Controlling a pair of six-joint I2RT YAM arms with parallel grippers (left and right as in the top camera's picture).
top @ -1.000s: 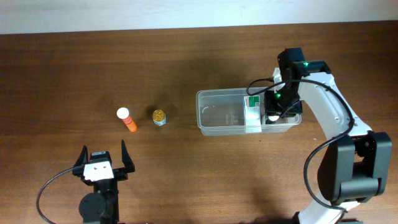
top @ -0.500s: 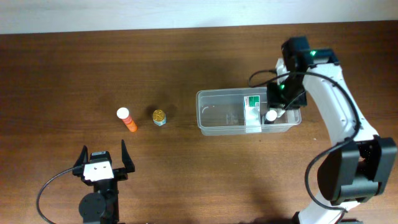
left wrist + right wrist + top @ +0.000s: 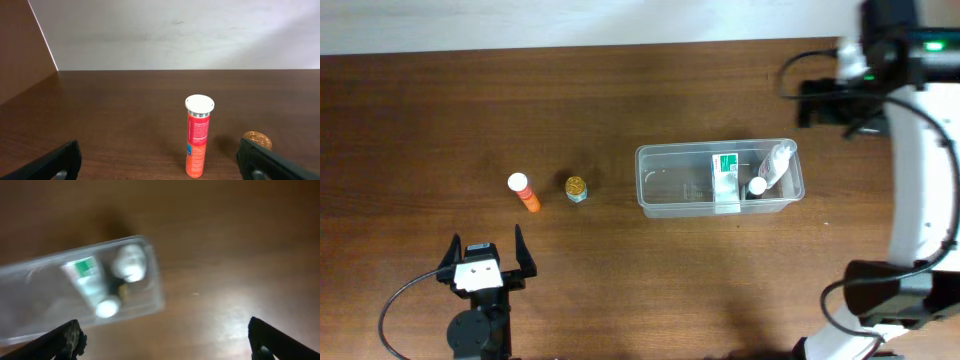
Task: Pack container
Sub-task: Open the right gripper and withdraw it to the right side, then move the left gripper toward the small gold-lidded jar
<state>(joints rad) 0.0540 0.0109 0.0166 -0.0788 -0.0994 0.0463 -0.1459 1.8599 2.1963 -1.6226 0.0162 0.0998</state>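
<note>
On the right half of the tabletop (image 3: 620, 90), the container (image 3: 665, 190) is sitting with its open top facing up. Its long axis is running left to right in the overhead view, parallel to the far edge of the tabletop. Inside, near the middle, a white-and-green box (image 3: 725, 178) is lying across the short axis. Just right of it a white bottle (image 3: 777, 162) is leaning diagonally, and a small white cap (image 3: 757, 186) is showing near the front wall.

The right gripper (image 3: 165, 340) is hanging beyond the far right corner of the container, apart from it. Its jaws are standing wide apart and gripping nothing. Its wrist view is blurred, so the pale shapes in the container there are probably the same box and bottle.

The left gripper (image 3: 487, 250) is waiting near the front left of the tabletop, and its jaws are also spread wide and empty. Ahead of it an orange tube (image 3: 198, 136) with a white cap is standing upright. A small gold-lidded jar (image 3: 257, 140) is sitting near it on the right, not touching it.
</note>
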